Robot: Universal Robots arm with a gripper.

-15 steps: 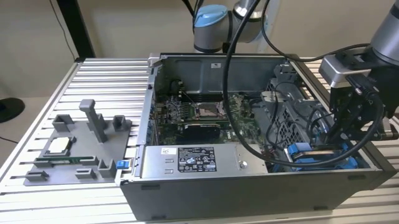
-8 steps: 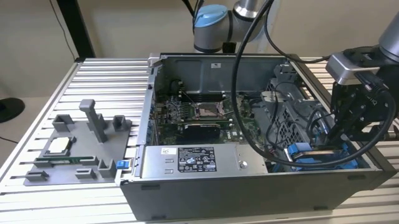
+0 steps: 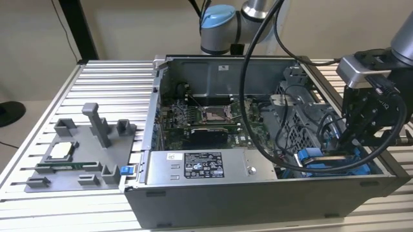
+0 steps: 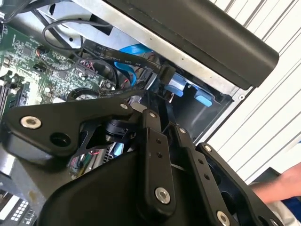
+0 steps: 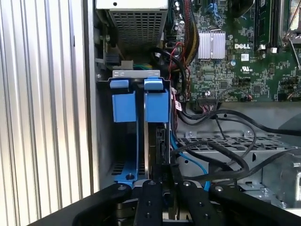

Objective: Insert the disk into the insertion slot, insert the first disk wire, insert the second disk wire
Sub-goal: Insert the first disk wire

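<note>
In the first wrist view the disk (image 5: 156,106), in its blue frame, stands edge-on inside the grey insertion slot (image 5: 104,136). A second blue frame (image 5: 123,101) sits beside it. My gripper (image 5: 162,176) reaches down at the disk's rear edge, shut on the black connector of a disk wire (image 5: 161,141). The second wrist view has the gripper (image 4: 162,100) pinching that black connector (image 4: 167,73), and its flat black cable (image 4: 117,55) trails off over the board. In the exterior view the gripper (image 3: 353,145) hangs in the case's corner at the exterior view's right, above the blue frames (image 3: 322,162).
The silver power-supply box (image 3: 200,166) lies along the case's front wall. The motherboard (image 3: 206,116) fills the case floor. Loose black cables (image 5: 221,155) loop beside the bay. A grey fixture (image 3: 77,154) stands on the slatted table at the exterior view's left. A hand (image 4: 277,188) is outside the case.
</note>
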